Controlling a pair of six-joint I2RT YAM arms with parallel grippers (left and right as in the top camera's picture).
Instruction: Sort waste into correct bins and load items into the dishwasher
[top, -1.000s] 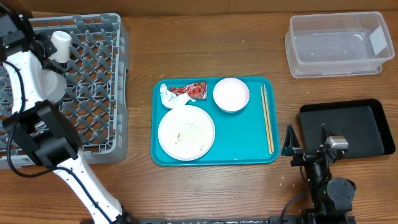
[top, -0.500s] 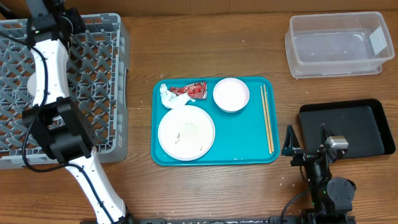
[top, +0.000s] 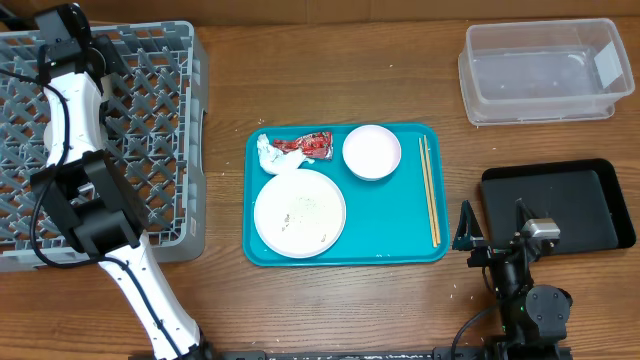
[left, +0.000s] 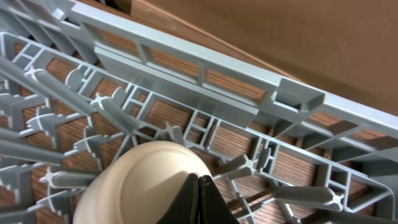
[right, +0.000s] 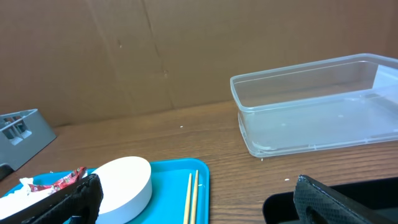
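The grey dish rack (top: 150, 120) stands at the left. My left gripper (top: 62, 25) is over the middle of its far edge. In the left wrist view its jaws (left: 200, 180) are shut together just above a rounded white dish (left: 140, 183) lying among the rack's pegs (left: 112, 109). On the teal tray (top: 390, 235) lie a plate (top: 300, 213) with rice grains, a white bowl (top: 371, 152), a red wrapper (top: 312, 145), a white tissue (top: 268, 154) and two chopsticks (top: 430, 190). My right gripper (top: 492, 238) is open and empty right of the tray, also seen in the right wrist view (right: 199, 211).
A clear tub (top: 545, 70) stands at the far right, with a black tray (top: 560, 205) in front of it. The right wrist view shows the bowl (right: 124, 183), chopsticks (right: 193, 196), the tub (right: 311, 106) and a brown wall behind.
My left arm swung from the rack's left side up to its far edge, then shifted slightly left. The cup and bowl seen in the rack earlier are now covered by the arm. The right arm is still.
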